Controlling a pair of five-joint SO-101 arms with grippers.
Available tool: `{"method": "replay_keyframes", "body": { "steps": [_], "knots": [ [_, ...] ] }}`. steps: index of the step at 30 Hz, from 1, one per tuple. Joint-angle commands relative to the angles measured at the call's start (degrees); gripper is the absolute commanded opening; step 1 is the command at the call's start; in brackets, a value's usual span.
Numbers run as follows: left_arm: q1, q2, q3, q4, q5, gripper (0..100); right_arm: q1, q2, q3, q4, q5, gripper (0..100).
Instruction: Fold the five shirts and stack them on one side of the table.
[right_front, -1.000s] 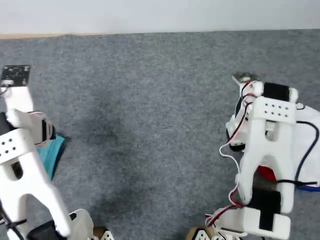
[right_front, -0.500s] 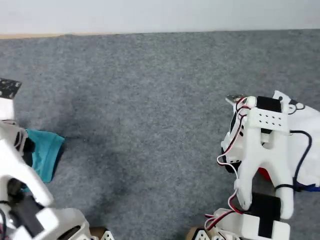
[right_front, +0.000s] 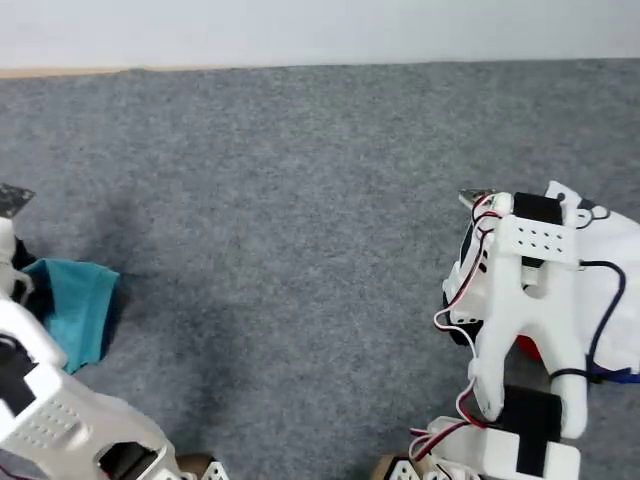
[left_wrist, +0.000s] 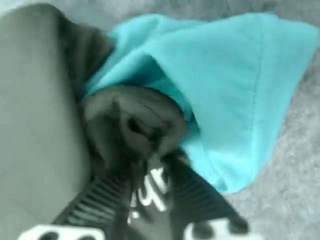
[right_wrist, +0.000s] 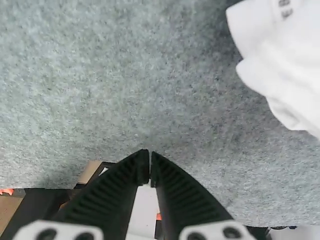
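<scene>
Swinging down toward the lower left corner of the high view, the left arm (right_front: 60, 420) now uncovers more of the teal shirt (right_front: 72, 308) than it did half a second ago; the right arm (right_front: 530, 300) has kept its place at the right side over that time; the teal shirt lies crumpled at the left edge of the grey felt table (right_front: 300, 200), just beside the left arm; in the left wrist view the left gripper (left_wrist: 145, 160) is clenched on a bunch of dark grey cloth (left_wrist: 132, 122), with the teal shirt (left_wrist: 235, 90) draped right behind it and touching it; more of the same grey fabric spreads along the left side of that frame; the white shirt (right_front: 612, 262) lies heaped at the right edge of the high view, partly under the right arm; a small red patch (right_front: 530, 348) peeks out below the arm, too hidden to identify; in the right wrist view the right gripper (right_wrist: 150, 160) is closed and grasps nothing, its fingertips meeting above bare felt; the white shirt (right_wrist: 285, 65) fills the upper right corner of that frame, apart from the fingers.
</scene>
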Motion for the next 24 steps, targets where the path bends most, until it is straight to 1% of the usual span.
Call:
{"method": "replay_keyframes", "body": {
  "steps": [1, 3, 6, 11, 13, 16, 19, 22, 24],
  "knots": [
    [1.76, -6.68, -11.38, 5.63, 3.25, 0, -0.4, -2.95, -0.18, 1.98, -0.62, 1.0],
    [3.6, -10.9, -17.89, 7.47, 6.42, 0, -0.4, -2.95, -0.18, 1.98, -0.62, 1.0],
    [7.47, -17.32, -27.91, 8.53, 13.54, 0, -0.4, -2.95, -0.18, 1.98, -0.62, 1.0],
    [17.58, -23.47, -41.63, 8.26, 26.2, 0, -0.4, -2.95, -0.26, 1.98, -0.62, 1.0],
    [21.98, -23.91, -45.85, 8.18, 29.1, 0, -0.4, -2.95, -0.26, 1.98, -0.62, 1.0],
    [26.29, -23.82, -48.48, 8.0, 29.54, 0, -0.4, -2.95, -0.26, 1.98, -0.62, 1.0],
    [26.02, -23.74, -45.49, 5.1, 29.54, 0, -0.4, -2.95, -0.26, 1.98, -0.62, 1.0],
    [20.31, -23.74, -38.9, -0.44, 29.54, 0, -0.4, -2.95, -0.26, 1.98, -0.62, 1.0],
    [14.24, -23.74, -33.19, -3.87, 29.36, 0, -0.4, -2.95, -0.26, 1.98, -0.62, 1.0]
  ]
}}
